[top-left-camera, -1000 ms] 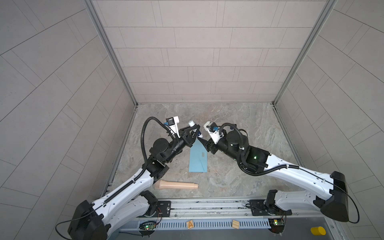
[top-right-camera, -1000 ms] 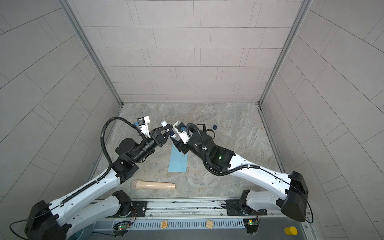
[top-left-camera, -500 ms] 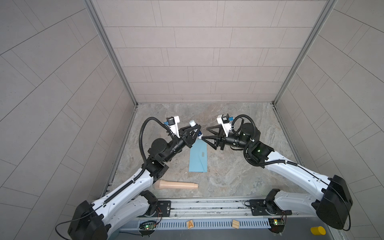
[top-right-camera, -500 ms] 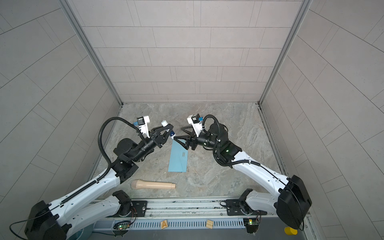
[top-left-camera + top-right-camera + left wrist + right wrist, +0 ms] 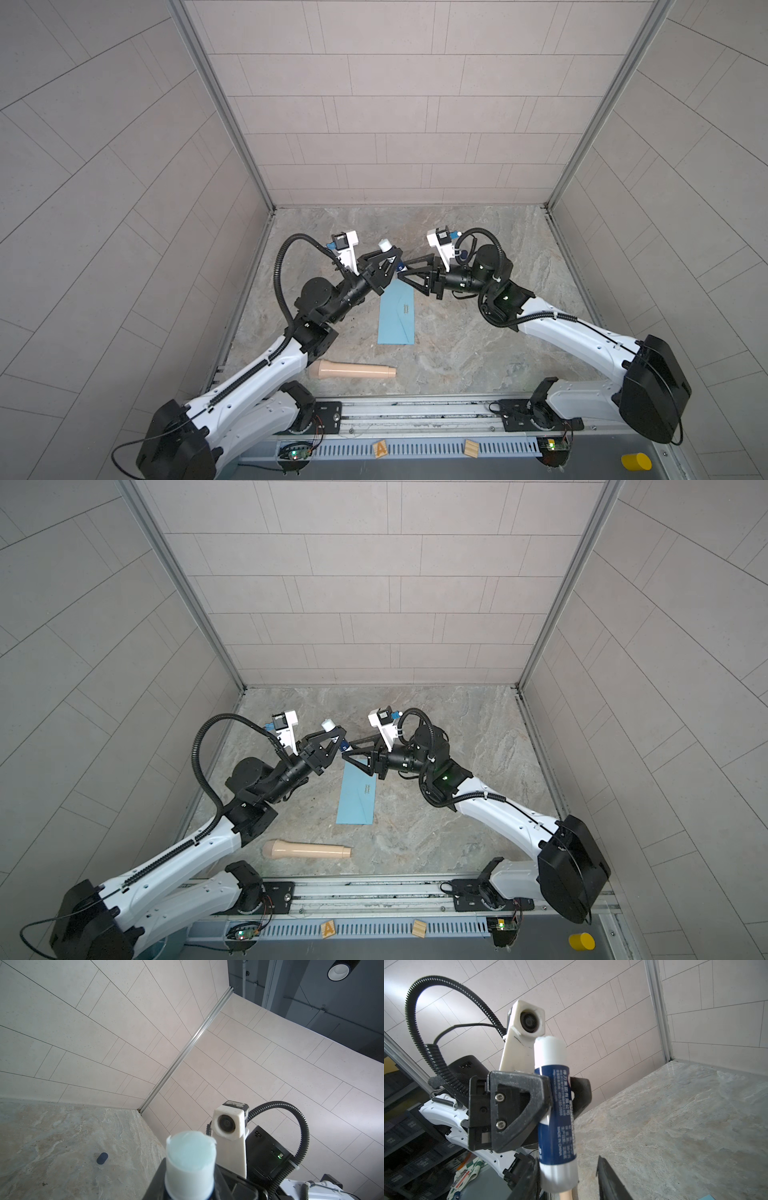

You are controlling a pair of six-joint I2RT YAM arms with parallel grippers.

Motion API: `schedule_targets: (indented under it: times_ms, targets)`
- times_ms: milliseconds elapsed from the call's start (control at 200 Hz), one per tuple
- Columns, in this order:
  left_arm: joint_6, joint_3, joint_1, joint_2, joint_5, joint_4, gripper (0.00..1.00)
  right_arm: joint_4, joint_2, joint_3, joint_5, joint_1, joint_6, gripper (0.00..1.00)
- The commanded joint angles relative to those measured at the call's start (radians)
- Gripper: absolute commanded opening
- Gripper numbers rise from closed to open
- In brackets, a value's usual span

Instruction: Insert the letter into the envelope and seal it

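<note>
The light blue envelope (image 5: 397, 316) (image 5: 357, 798) lies flat on the stone table with its flap folded down and a small gold mark showing. The letter is out of view. My left gripper (image 5: 390, 261) (image 5: 334, 741) (image 5: 190, 1188) hangs above the envelope's far end, shut on a blue glue stick (image 5: 386, 247) (image 5: 556, 1115) whose white tip points up. My right gripper (image 5: 401, 272) (image 5: 569, 1186) reaches in from the right. It is open around the stick's white base, with a gap still showing on one side.
A beige wooden roller (image 5: 353, 370) lies near the table's front edge. A small dark cap (image 5: 102, 1158) sits on the table towards the back. Wooden blocks (image 5: 380, 449) and a yellow cylinder (image 5: 636, 461) lie beyond the front rail. Tiled walls enclose three sides.
The right gripper turned from pointing up beside the left gripper to lying level, moved its fingertips to the glue stick's base and narrowed its jaws. The left arm stayed still.
</note>
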Motion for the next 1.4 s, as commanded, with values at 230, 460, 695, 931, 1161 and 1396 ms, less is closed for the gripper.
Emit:
schedule_targets:
  times_ms: [230, 460, 695, 931, 1161, 1396]
  targets:
    - [-0.01, -0.003, 0.0, 0.017, 0.016, 0.065, 0.0, 0.063, 0.017, 0.037, -0.026, -0.001, 0.039, 0.17]
    - [-0.011, -0.008, 0.0, 0.018, 0.011, 0.06, 0.0, -0.046, -0.018, 0.048, 0.072, 0.008, -0.038, 0.0]
    - [0.005, 0.001, 0.0, 0.023, -0.007, 0.011, 0.0, -0.439, -0.117, 0.142, 0.654, 0.195, -0.43, 0.0]
    - [0.009, 0.006, -0.001, 0.03, -0.021, -0.022, 0.0, -0.51, -0.025, 0.249, 1.273, 0.469, -0.767, 0.0]
    - [0.008, 0.006, -0.001, 0.028, -0.027, -0.034, 0.0, -0.475, 0.082, 0.302, 1.457, 0.561, -0.883, 0.0]
    - [0.011, 0.006, -0.001, 0.028, -0.027, -0.035, 0.0, -0.475, 0.061, 0.281, 1.38, 0.559, -0.843, 0.01]
